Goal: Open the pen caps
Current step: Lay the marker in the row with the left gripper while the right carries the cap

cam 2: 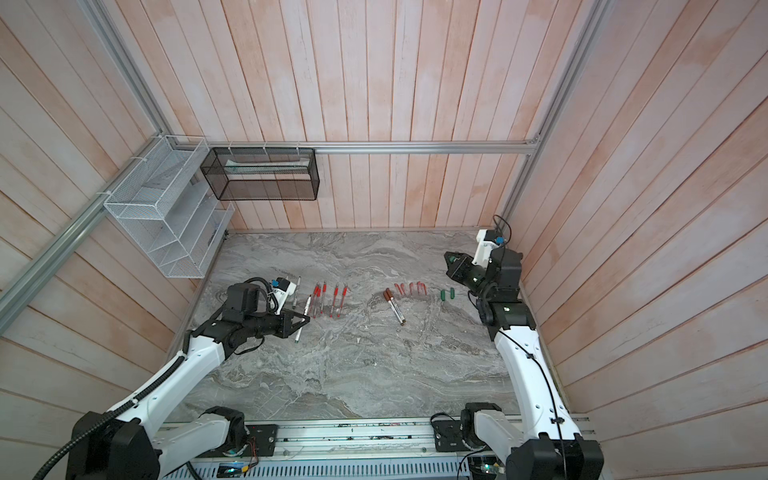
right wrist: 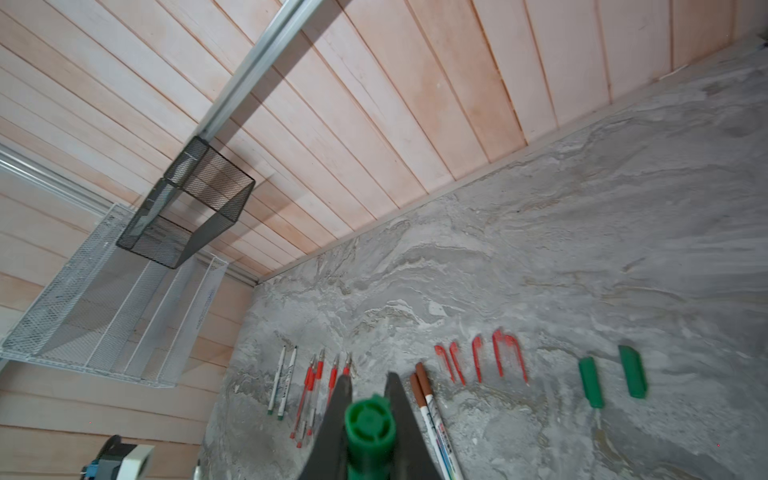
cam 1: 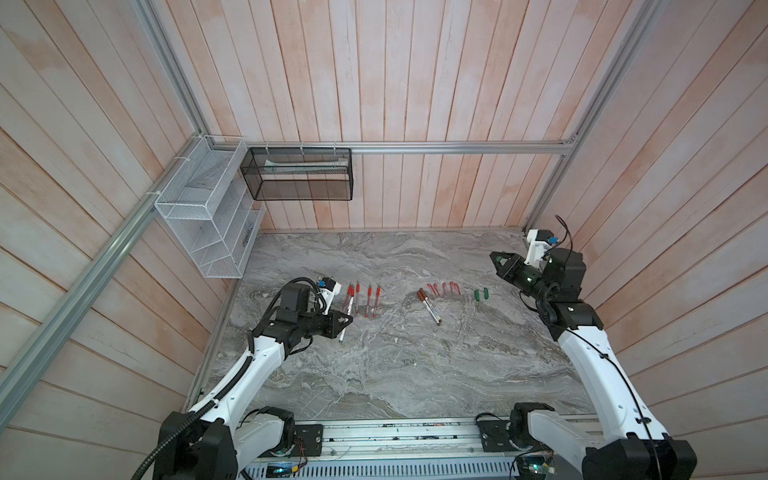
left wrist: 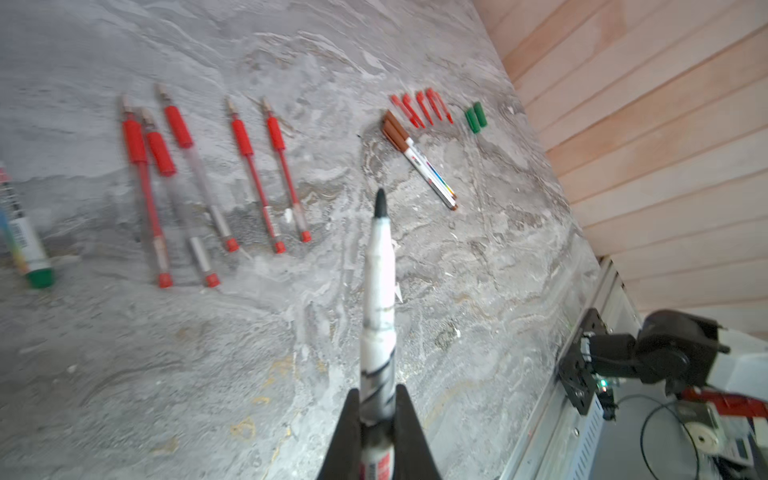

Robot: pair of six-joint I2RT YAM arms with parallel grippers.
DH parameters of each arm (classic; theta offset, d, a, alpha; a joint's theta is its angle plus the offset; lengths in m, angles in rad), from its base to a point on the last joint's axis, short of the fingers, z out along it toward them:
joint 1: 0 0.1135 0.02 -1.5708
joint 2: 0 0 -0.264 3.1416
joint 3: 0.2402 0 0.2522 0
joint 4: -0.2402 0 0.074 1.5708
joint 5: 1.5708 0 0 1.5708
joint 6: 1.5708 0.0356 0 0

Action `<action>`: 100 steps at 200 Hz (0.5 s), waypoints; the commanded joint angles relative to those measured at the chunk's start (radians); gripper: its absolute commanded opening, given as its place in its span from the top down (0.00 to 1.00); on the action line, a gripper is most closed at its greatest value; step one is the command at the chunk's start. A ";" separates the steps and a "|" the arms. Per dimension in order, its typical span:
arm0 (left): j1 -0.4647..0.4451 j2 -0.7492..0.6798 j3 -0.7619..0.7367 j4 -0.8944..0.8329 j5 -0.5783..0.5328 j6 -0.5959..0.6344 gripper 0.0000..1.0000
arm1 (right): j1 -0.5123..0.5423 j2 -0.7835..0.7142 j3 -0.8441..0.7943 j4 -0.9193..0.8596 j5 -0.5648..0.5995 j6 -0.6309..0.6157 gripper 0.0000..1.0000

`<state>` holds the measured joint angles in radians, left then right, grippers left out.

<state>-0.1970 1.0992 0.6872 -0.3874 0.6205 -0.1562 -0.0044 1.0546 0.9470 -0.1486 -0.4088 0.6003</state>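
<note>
Matt marbled tabletop (cam 1: 374,374), wood-plank walls (cam 1: 415,83), metal mesh baskets (cam 1: 299,174), plastic pen caps (right wrist: 591,382)

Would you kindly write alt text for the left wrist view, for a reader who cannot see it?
The left tool grips an uncapped white marker, dark tip pointing over a grey marble tabletop. Beyond lie five uncapped red pens, two brown-capped markers, loose red caps and two green caps.

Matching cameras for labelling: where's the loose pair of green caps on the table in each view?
In a top view: green caps right of centre, just right of the red caps.
In a top view: same spot, red caps alongside.
Left wrist: between red caps and wood wall.
Right wrist: beside red caps.
Shared landmark: the red caps row.
</note>
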 commanded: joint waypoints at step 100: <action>0.097 0.117 -0.180 0.145 -0.091 -0.165 1.00 | -0.146 0.347 0.045 -0.145 0.085 -0.286 1.00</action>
<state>-0.1047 1.1995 0.5045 -0.2794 0.5804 -0.3122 -0.1345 1.3407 0.9501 -0.2733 -0.3588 0.3820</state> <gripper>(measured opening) 0.116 0.121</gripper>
